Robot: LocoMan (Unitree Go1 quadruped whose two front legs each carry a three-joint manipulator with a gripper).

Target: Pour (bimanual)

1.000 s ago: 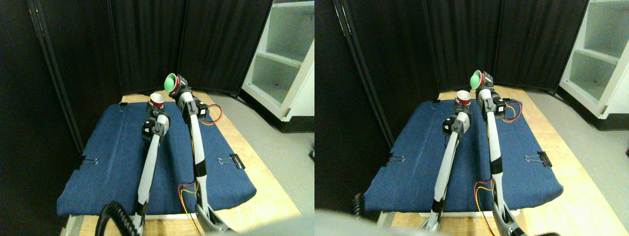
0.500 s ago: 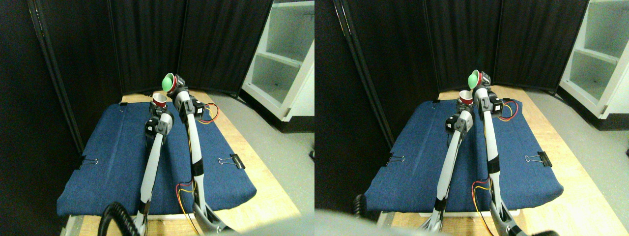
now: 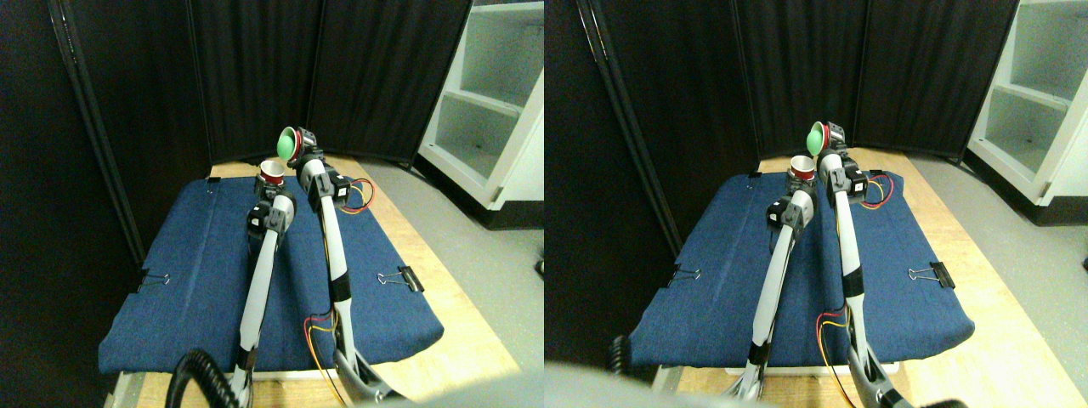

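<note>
Green inside and red outside, the tipped cup (image 3: 290, 144) sits at the far end of the right manipulator, held by the right gripper (image 3: 303, 146) above and just right of the red cup (image 3: 271, 172). Its mouth faces left and down toward that cup, which looks like the pouring pose: the source raised over the receiver so whatever is inside falls into it. No contents can be made out at this size.

The red cup is upright with its pale opening facing up, carried by the left gripper (image 3: 270, 191) over the far part of the blue cloth (image 3: 195, 280). Keeping it level and under the green rim seems the reason for its place. Each tool is pinching its own cup, though the jaws themselves are too small to trace.

The cloth covers a wooden table (image 3: 442, 293) and is fastened by binder clips (image 3: 399, 277) at its left and right edges. A white shelf unit (image 3: 493, 102) stands far right.

The stereo pair's second half shows the same arrangement.
</note>
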